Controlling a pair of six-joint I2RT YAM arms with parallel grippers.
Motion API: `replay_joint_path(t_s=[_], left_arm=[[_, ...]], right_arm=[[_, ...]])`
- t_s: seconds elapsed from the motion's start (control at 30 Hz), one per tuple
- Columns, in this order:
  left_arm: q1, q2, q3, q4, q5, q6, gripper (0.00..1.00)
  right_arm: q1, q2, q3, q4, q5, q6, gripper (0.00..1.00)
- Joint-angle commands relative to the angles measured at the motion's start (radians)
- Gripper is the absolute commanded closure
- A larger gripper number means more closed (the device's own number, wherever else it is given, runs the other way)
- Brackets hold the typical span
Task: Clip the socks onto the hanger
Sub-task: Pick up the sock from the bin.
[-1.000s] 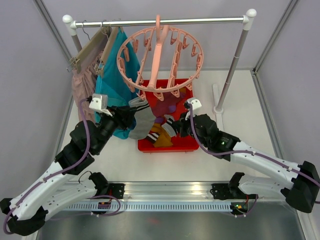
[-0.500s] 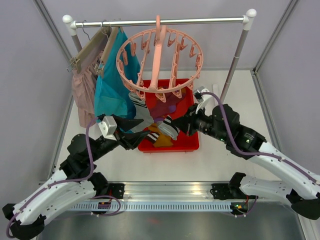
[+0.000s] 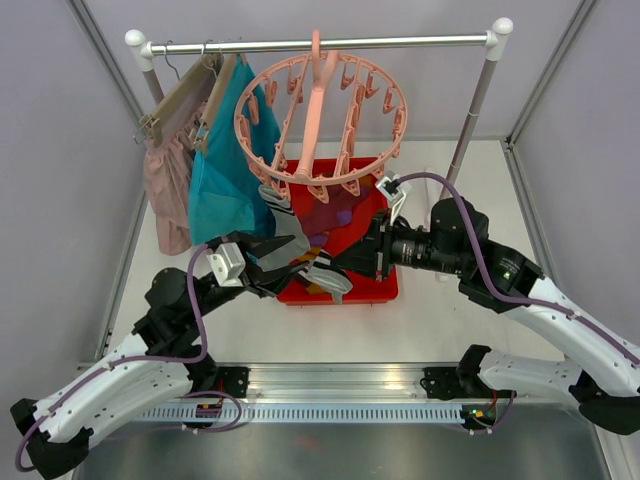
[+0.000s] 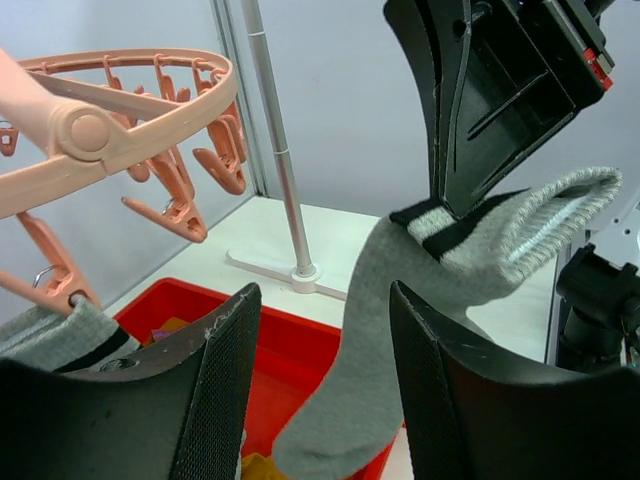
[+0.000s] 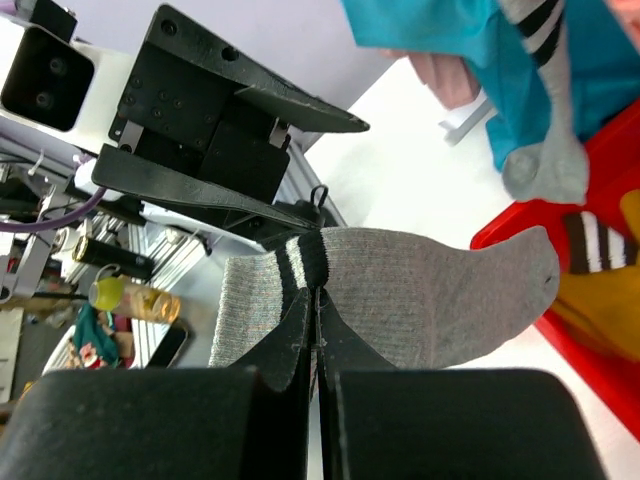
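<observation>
**Operator:** White tabletop [image 3: 450, 320] under grey walls, rail [image 3: 320, 43] across the back. How far along am I?

**Spotter:** Barely started, by my reading. You have one clipped grey sock [image 3: 280, 215] hanging from the near-left rim of the hanger [image 3: 322, 186]. Every other clip I can see is bare.

**Operator:** And the one in hand?

**Spotter:** Your right gripper [image 5: 317, 297] is pinched tight on the held grey sock [image 5: 420, 300] at its striped cuff. It sits over the near edge of the red tray [image 3: 390, 288], lower than the ring. Your left gripper [image 4: 322, 320] faces it with fingers spread wide, gripping nothing. Whether it touches the cuff, I cannot tell.

**Operator:** What's left?

**Spotter:** Get that cuff into a clip, then work through the tray. A mustard sock [image 5: 600, 320] and a striped sock [image 5: 592, 240] wait there, at least.
</observation>
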Motion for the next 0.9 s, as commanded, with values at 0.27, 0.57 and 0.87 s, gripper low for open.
replay_joint_path(t_s=[0.27, 0.57, 0.87], left_arm=[[-0.014, 0.025, 0.045, 0.059, 0.145, 0.068, 0.39], [-0.017, -0.008, 0.069, -0.006, 0.243, 0.074, 0.39], [-0.028, -0.008, 0.072, -0.039, 0.257, 0.083, 0.39]], right_arm=[[0.003, 0.071, 0.057, 0.022, -0.110, 0.115, 1.00], [0.002, 0.132, 0.081, 0.073, -0.145, 0.176, 1.00], [0.003, 0.169, 0.129, 0.071, -0.167, 0.196, 1.00]])
